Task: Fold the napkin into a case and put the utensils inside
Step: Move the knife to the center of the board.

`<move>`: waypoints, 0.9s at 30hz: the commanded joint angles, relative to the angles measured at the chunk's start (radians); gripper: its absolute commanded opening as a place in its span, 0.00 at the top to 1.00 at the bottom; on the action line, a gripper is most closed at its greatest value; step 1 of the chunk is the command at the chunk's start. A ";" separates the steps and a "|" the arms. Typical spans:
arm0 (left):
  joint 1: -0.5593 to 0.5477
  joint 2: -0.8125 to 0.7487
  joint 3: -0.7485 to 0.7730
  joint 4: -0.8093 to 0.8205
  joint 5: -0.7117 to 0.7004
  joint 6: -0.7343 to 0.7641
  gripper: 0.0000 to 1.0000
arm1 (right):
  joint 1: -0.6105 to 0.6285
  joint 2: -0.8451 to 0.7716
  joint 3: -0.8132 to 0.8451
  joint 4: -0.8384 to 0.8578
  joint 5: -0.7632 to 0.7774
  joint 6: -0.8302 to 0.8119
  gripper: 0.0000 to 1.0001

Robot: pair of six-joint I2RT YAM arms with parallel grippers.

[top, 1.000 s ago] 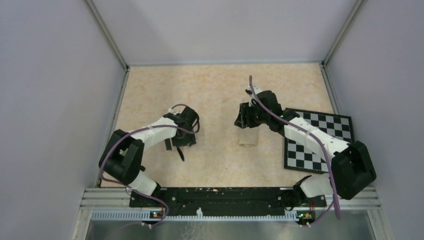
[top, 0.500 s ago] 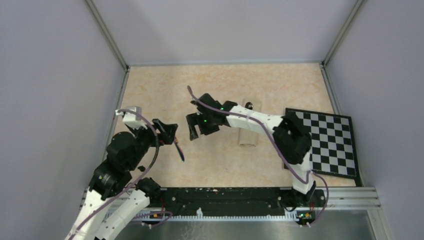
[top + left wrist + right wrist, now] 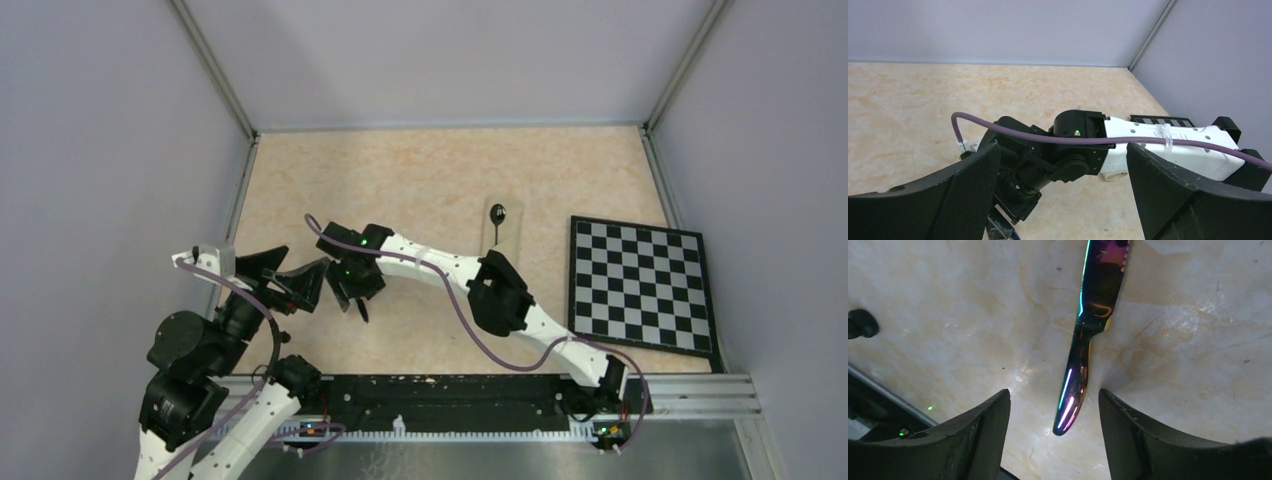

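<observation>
Near left: left gripper (image 3: 296, 280) hangs above the table (image 3: 420, 170), pointing right toward the other arm. Its fingers (image 3: 963, 195) are spread wide with nothing between them. In its wrist view the gap frames only the right arm's black wrist and white forearm.

Just right of it, the right arm reaches across from its base at the near right, so the two grippers sit close together at the near left. Right gripper (image 3: 1054, 396) points down over the knife (image 3: 1094, 305). Jaws are apart, one finger on each side of the handle end, with gaps on both sides, so there is no grip. The knife lies flat on the bare tabletop, thin, purple and iridescent. Its rounded handle end is between the fingers and the serrated blade runs away out of the wrist view. From above only its near tip shows below the gripper.

Farther back, right of centre: the napkin (image 3: 508, 238), folded into a narrow oblong case, lies lengthwise near-to-far. It is faint against the table and its near end is hidden by the right arm's elbow. The spoon (image 3: 497, 212) shows its black round bowl at the far end of the case. The handle runs back toward the near side; cannot tell whether it is tucked inside.

Right side: a black-and-white checkerboard (image 3: 640, 285) lies flat, well apart from the knife and just right of the case.
</observation>
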 commanded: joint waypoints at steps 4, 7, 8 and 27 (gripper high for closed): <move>0.003 -0.044 0.026 -0.010 0.030 0.040 0.01 | -0.005 0.028 0.054 -0.054 0.124 0.035 0.41; 0.003 -0.050 0.031 -0.016 0.023 0.050 0.01 | 0.001 0.055 0.077 -0.035 0.151 0.031 0.44; 0.004 -0.052 0.034 -0.016 0.019 0.055 0.01 | 0.004 0.068 0.091 -0.035 0.161 0.028 0.45; 0.002 -0.048 0.037 -0.013 -0.034 0.062 0.01 | 0.008 -0.114 -0.397 -0.001 0.298 0.028 0.89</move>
